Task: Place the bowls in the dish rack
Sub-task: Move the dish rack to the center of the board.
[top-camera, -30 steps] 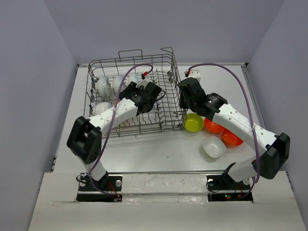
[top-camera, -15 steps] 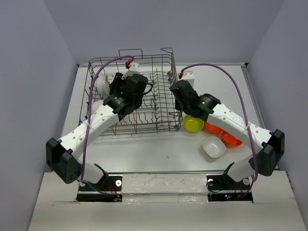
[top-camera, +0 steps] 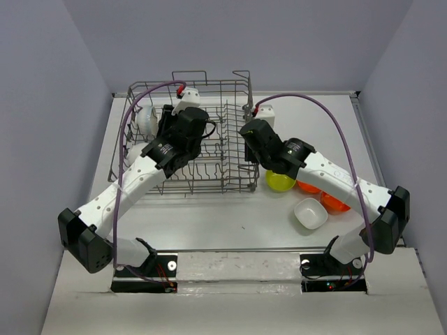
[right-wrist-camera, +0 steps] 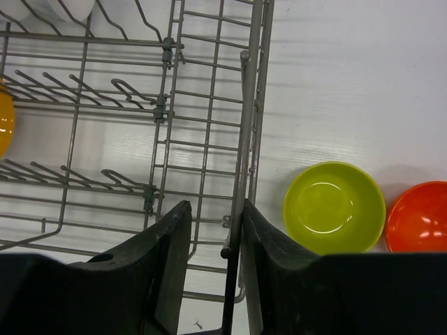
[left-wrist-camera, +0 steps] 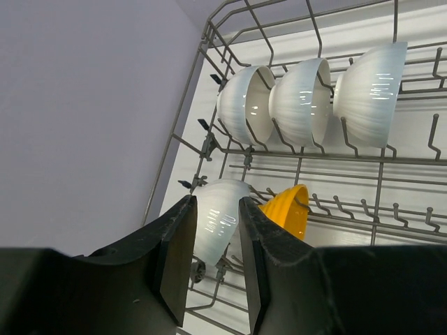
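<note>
While five bowls (left-wrist-camera: 300,91) stand racked and four more sit on the tabletop (top-camera: 230,216) beside the rack (top-camera: 234,139), the left pincer (left-wrist-camera: 216,202) and right pincer (right-wrist-camera: 214,208) gape partly, empty; the green bowl (right-wrist-camera: 334,207), likely light and slick, wants pinching at its rim.

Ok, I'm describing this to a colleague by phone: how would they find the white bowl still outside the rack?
Look at the table right of the dish rack, where four bowls cluster. The squarish white bowl is the one nearest the arm bases; the lime green bowl and red-orange bowls beside it are round and coloured.
</note>
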Controlling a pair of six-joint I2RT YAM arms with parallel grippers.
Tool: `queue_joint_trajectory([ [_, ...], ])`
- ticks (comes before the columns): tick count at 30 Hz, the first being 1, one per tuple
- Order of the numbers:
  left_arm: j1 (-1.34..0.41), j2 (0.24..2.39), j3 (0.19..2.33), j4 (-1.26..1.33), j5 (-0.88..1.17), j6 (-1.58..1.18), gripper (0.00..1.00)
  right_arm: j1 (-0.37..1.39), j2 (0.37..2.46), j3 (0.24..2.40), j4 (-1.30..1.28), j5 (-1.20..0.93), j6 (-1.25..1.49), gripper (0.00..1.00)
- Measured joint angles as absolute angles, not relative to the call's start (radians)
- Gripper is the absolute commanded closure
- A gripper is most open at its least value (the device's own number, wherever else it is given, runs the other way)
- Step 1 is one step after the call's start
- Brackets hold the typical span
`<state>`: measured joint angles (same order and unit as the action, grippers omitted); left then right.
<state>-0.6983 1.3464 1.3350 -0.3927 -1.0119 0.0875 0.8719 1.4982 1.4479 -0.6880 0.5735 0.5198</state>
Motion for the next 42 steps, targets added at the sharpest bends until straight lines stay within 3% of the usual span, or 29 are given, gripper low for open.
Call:
queue_joint_trajectory([
  [9, -0.698, 1.267, 1.295, -0.376, -0.99, 0.07, 0.55, 0.888, 1.448, 1.495, -0.669, 0.577, 0.52, 0.35],
  [27, -0.685, 1.268, 1.234, -0.315, -0.947, 0.069, 0.52, 0.892, 1.203, 1.483, -0.567, 0.719, 0.509, 0.26],
  [42, -0.646, 1.235, 1.219, -0.294, -0.89, 0.065, 0.51, 0.853, 1.08, 1.254, -0.659, 0.895, 0.562, 0.21],
])
